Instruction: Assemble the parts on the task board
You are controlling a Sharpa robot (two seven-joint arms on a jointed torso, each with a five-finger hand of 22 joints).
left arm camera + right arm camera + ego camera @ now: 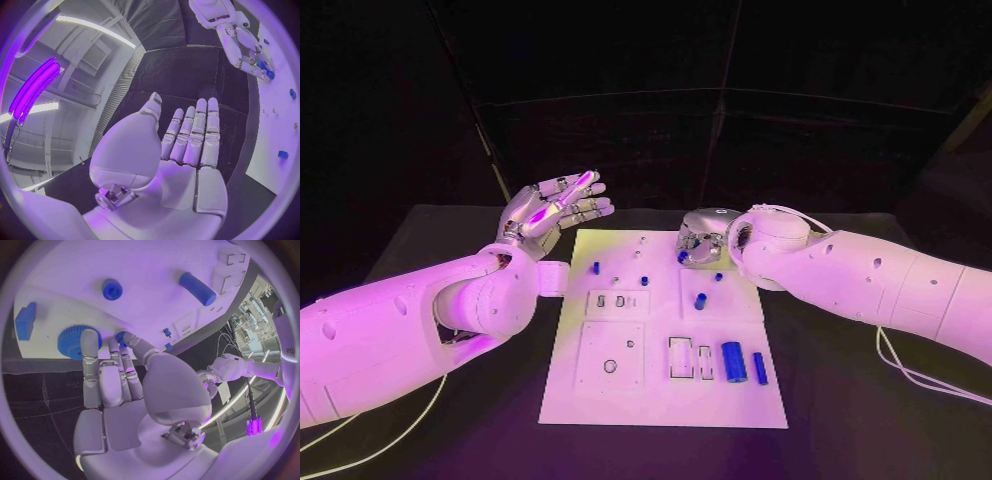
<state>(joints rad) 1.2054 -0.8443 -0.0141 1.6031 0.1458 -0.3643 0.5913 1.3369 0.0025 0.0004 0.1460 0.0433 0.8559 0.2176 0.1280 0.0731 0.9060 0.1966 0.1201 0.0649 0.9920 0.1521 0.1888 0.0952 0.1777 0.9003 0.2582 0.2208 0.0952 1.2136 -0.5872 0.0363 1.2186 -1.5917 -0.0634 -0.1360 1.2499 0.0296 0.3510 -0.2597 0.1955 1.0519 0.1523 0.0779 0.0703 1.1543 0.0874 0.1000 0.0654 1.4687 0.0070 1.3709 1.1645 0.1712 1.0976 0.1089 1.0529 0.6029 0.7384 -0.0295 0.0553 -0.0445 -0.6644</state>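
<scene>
Task board [661, 400] lies long-ways, pointing away from me. My left hand [557, 208] is raised, fingers spread, holding nothing. My right hand [701, 240] touches a blue gear [78, 341]; I cannot tell if it grips.

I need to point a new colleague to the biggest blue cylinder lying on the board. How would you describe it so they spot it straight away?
Start from the white task board in the middle of the black table and go to its near right corner. Two blue parts lie there side by side, right of a row of rectangular cutouts. The large blue cylinder is the left one, nearest the cutouts, thicker and longer than the slim blue pin beside it.
</scene>
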